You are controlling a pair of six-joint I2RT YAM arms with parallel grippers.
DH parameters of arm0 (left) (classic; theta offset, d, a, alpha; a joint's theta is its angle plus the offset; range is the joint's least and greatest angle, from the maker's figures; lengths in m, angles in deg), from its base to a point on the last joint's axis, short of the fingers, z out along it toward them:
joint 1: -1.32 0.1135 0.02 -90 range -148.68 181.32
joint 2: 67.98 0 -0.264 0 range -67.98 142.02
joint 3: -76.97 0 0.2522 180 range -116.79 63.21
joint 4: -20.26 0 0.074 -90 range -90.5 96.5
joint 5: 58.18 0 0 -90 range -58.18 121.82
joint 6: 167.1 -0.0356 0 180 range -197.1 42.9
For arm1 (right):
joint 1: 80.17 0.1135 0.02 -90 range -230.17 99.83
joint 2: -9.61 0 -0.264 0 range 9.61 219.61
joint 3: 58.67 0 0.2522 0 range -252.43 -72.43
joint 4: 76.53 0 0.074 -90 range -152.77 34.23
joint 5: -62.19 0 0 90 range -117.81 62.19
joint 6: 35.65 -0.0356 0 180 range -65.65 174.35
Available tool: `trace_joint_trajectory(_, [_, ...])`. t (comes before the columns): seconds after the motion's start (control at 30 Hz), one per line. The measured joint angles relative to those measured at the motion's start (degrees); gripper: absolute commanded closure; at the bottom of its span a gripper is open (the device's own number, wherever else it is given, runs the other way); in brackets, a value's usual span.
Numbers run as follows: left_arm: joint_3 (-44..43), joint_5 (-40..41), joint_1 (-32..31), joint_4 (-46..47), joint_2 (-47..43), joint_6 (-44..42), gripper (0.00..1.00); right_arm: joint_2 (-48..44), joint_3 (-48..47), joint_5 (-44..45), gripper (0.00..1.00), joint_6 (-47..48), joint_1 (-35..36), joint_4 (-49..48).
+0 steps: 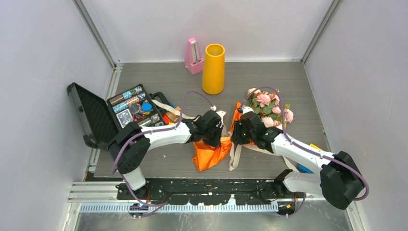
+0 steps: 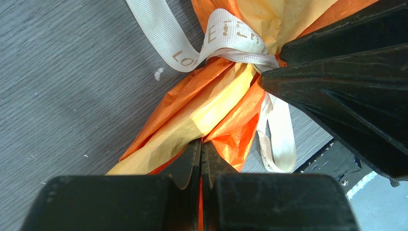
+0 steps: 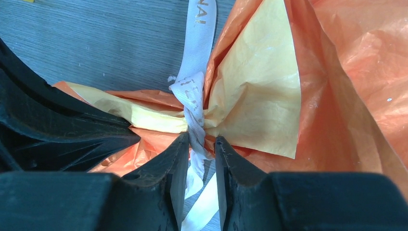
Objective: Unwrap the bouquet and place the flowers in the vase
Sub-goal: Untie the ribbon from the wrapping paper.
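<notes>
At the middle of the surface (image 1: 159,79), the bouquet (image 1: 210,155) lies on its side with its flowers (image 1: 269,111) toward the far right, apart from the vase (image 1: 213,69) standing at the back. My left end effector (image 2: 201,147) is fully closed on a fold of the orange paper (image 2: 192,115) below the knot. My right end effector (image 3: 202,142) stands narrowly parted astride the ribbon (image 3: 195,94) at the knot, with no clamp evident. Judgement: the paper is thin, light and crinkled, liable to tear or slip. The ribbon is soft, flat and woven, best taken by a loose tail. The flowers look light, and their stems are hidden in the wrap. Ribbon lettering: "LO" and "E" in the left wrist view, "NAI" in the right, the remainder unreadable.
</notes>
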Motion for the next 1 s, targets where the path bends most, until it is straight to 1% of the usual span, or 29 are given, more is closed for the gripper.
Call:
trace_joint_trajectory(0.13, [0.0, 0.0, 0.0, 0.0, 0.0, 0.0, 1.00, 0.1, 0.0, 0.2, 0.75, 0.2, 0.3, 0.0])
trace_joint_trajectory(0.2, [0.0, 0.0, 0.0, -0.1, 0.0, 0.0, 1.00, 0.1, 0.0, 0.4, 0.81, 0.4, 0.5, 0.0])
trace_joint_trajectory(0.27, [0.0, 0.0, 0.0, -0.1, 0.0, 0.0, 1.00, 0.1, 0.0, 0.6, 0.90, 0.5, 0.6, 0.0])
trace_joint_trajectory(0.3, [0.0, 0.0, 0.0, -0.2, 0.0, 0.0, 1.00, 0.1, 0.0, 0.8, 0.97, 0.5, 0.7, 0.1])
trace_joint_trajectory(0.33, [0.0, 0.1, 0.0, -0.2, 0.0, 0.0, 1.00, 0.1, 0.0, 1.0, 0.99, 0.6, 0.7, 0.1])
trace_joint_trajectory(0.47, [0.0, 0.3, 0.0, -0.2, 0.0, 0.0, 1.00, -0.9, 0.0, 2.3, 1.00, 0.3, 0.9, 1.0])
trace_joint_trajectory(0.73, [0.0, 0.4, 0.0, 0.5, 0.0, 0.3, 1.00, -7.4, 0.4, 6.7, 1.00, -1.4, 1.2, 5.0])
trace_joint_trajectory(1.0, [0.0, 0.5, 0.0, 0.7, 0.0, 0.6, 1.00, -8.0, 1.5, 8.8, 1.00, -4.2, 1.3, 6.4])
